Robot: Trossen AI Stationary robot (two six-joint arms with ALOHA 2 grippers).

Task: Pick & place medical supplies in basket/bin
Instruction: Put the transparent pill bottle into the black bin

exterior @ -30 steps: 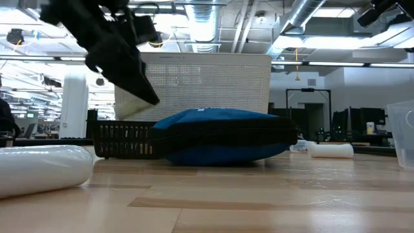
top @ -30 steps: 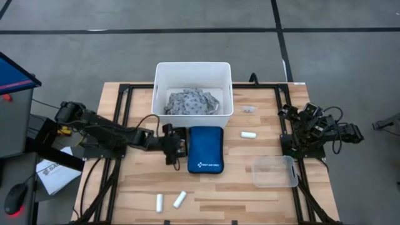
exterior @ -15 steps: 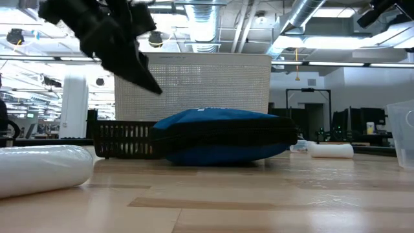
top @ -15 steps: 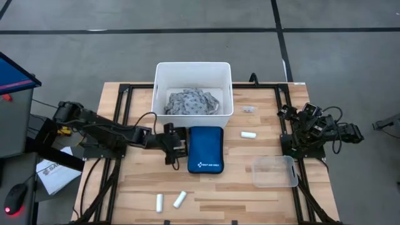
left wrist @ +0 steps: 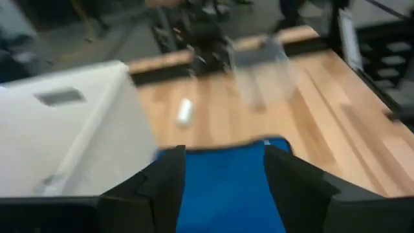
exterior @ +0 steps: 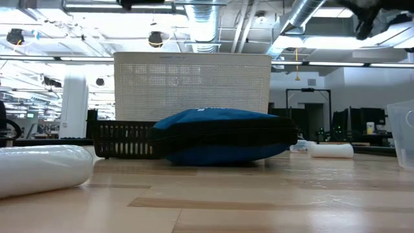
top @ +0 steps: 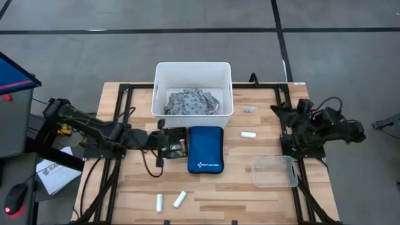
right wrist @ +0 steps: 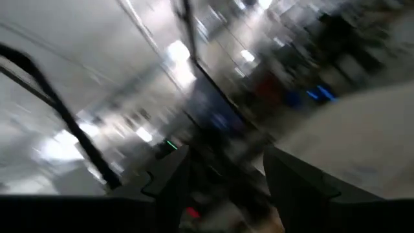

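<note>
The grey-and-white patterned cloth point(top: 192, 102) lies inside the white bin point(top: 160, 90). One white roll point(top: 249, 134) lies right of the blue zip pouch point(top: 205, 149), and two more rolls point(top: 159, 202) point(top: 180, 199) lie near the table's near edge. A small clear item sits right of the bin. My left gripper point(top: 169, 140) point(left wrist: 223, 175) is open and hovers left of the pouch, pointing level toward it. My right gripper point(top: 280, 112) point(right wrist: 220, 175) is open at the table's right edge, raised and touching nothing.
A low black slatted basket point(exterior: 126, 139) stands just left of the pouch point(exterior: 223, 136), below my left gripper. A clear plastic container point(top: 275, 170) sits near the table's right near corner. One roll point(exterior: 39, 168) lies close to the low camera.
My left gripper has risen out of the low view and drawn back a little toward the table's left edge, tipping from pointing down to pointing level at the pouch. My right arm has moved its gripper a little to the left and down, tipping it slightly upward.
</note>
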